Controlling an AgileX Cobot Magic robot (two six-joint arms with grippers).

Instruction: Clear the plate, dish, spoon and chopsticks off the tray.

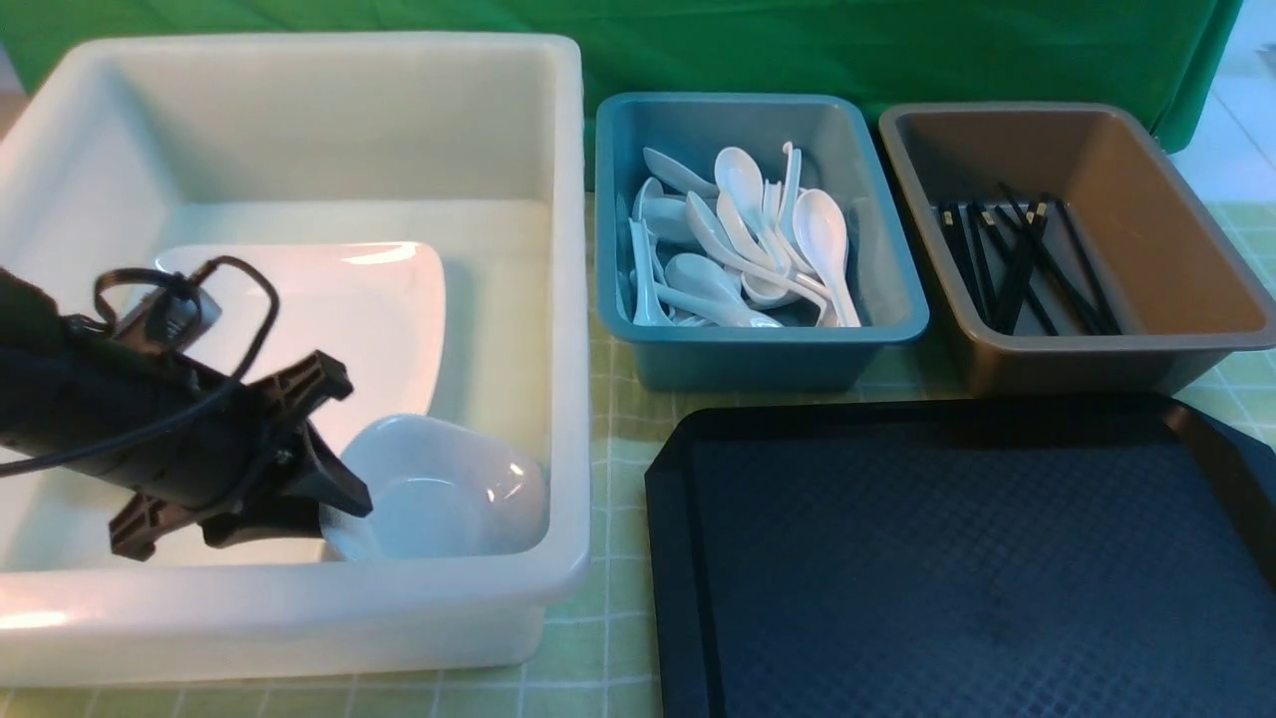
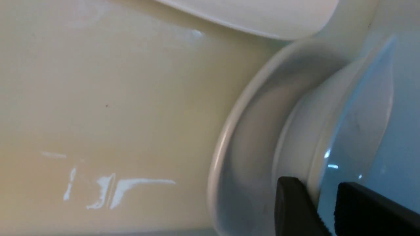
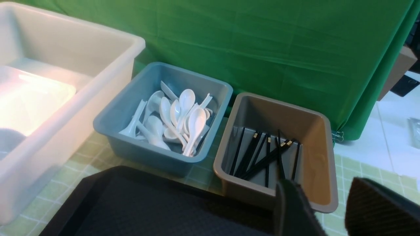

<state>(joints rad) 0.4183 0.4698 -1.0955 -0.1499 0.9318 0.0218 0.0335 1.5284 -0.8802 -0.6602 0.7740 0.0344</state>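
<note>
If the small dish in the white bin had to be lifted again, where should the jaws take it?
By its thin near rim, from above: the dish sits upright in the white bin, and its rim is narrow enough to pinch.

White bin (image 1: 558,299): smooth plastic, soft sheen. Plate (image 1: 379,309) and dish (image 1: 449,489) inside it: glossy white, ceramic-looking, sharp highlights. Spoons (image 1: 743,239): same glossy white finish. Blue bin (image 1: 897,289) and brown bin (image 1: 1176,239): smooth plastic, near matt. Chopsticks (image 1: 1017,269): black, slight gloss, pale tips. Tray (image 1: 957,558): black plastic, fine diamond texture, smoother rim. Counter (image 1: 608,419) cover: pale green check, matt. Backdrop (image 1: 897,50): green cloth, creased. Left hand (image 1: 299,469): matt black plastic.
</note>
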